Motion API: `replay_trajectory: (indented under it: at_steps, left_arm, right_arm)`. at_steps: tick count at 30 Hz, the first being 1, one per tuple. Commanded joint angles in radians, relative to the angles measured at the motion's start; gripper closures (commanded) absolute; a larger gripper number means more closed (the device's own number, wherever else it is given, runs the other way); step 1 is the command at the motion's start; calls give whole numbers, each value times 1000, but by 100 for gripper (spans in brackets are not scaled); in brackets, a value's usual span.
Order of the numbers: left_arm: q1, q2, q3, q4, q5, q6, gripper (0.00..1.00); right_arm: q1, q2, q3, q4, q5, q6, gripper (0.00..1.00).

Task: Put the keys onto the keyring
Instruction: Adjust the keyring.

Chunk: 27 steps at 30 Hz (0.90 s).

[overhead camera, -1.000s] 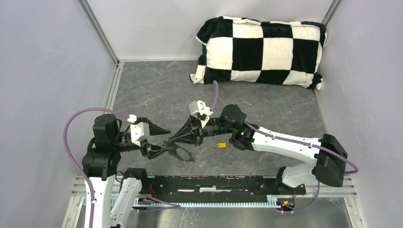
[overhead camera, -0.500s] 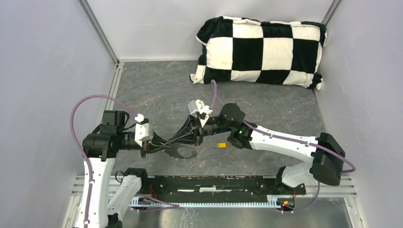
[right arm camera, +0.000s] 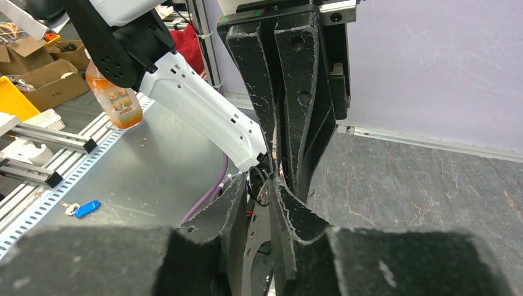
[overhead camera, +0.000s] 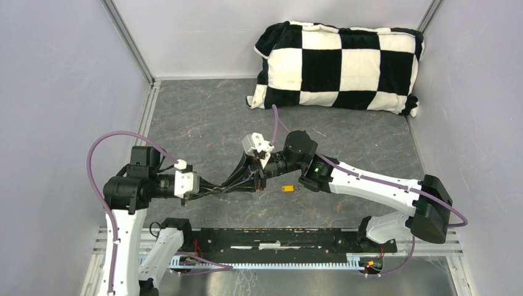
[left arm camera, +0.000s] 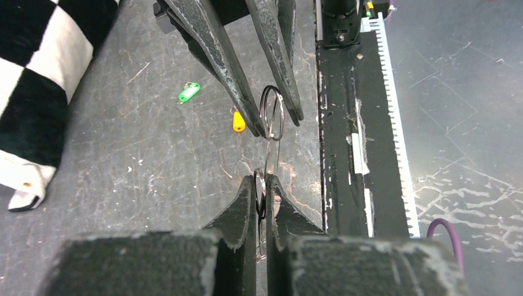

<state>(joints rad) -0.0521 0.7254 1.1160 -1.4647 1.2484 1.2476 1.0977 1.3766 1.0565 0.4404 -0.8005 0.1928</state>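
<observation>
Two black robot claws meet tip to tip well above a scuffed, dark grey marbled counter (overhead camera: 203, 117), near the middle of its near edge. The left claw (left arm camera: 260, 179) is clamped on one end of the thin wire keyring (left arm camera: 282, 114). The right claw (left arm camera: 275, 120) has its fingers apart, with the ring's other end loose between them. Held by one pinch only, the ring could swivel or slip, or a right finger could snag it and tug it free. Neither key is threaded: the yellow-orange key (left arm camera: 238, 121) lies just beside the claws and the green key (left arm camera: 189, 92) lies farther toward the far edge. A black-and-white checkered pillow (overhead camera: 339, 65) fills the far right corner. Pale lilac wall panels (overhead camera: 55, 92) enclose the counter.
</observation>
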Motion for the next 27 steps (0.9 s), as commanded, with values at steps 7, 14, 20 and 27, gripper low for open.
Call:
replay_trajectory:
  at_steps: [7,14,20,27]
  left_arm:
    - [-1,-13,48,32,-1,66,98]
    - [0,-19,46,45,-12,53,98]
    - [-1,-72,3,225,-75,-127,43]
    - [-1,-209,-59,548,-127,-391,21]
  right_arm:
    - [-16,-41,72,-75,-43,-44,86]
    - [-18,-37,88,-137,-14,-88,97]
    - [-18,-50,118,-247,65,-179,99]
    - [-17,-26,165,-345,126,-233,99]
